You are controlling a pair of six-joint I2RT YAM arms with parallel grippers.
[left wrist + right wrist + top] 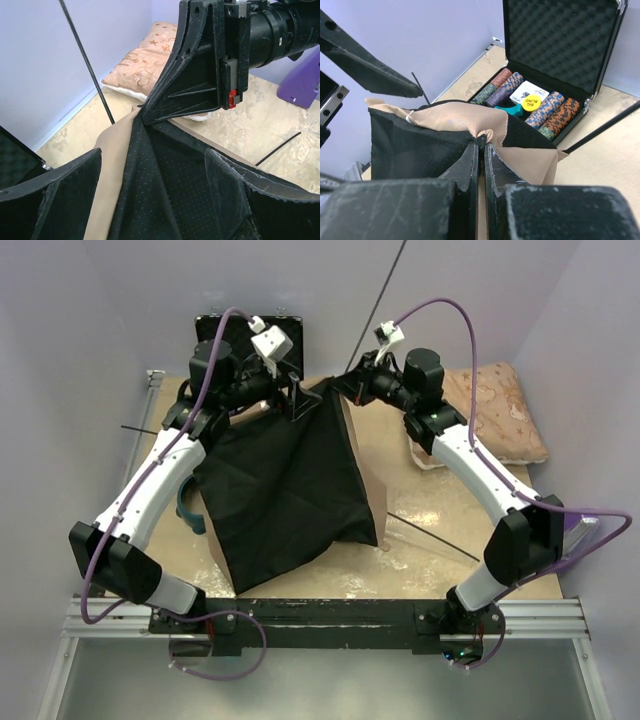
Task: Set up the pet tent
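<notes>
The pet tent hangs in the middle of the table as a slack sheet of black lining with tan canvas along its right side. My right gripper is shut on the tent's top corner and holds it up; in the right wrist view its fingers pinch bunched tan and black fabric. My left gripper is just left of it, open, its fingers spread wide either side of the dotted black lining without pinching it. A thin black pole leans up behind.
A beige patterned pillow lies at the back right. An open foam-lined case of poker chips stands at the back left. Loose black poles lie on the table. A purple object is at the right edge, a teal one by the left arm.
</notes>
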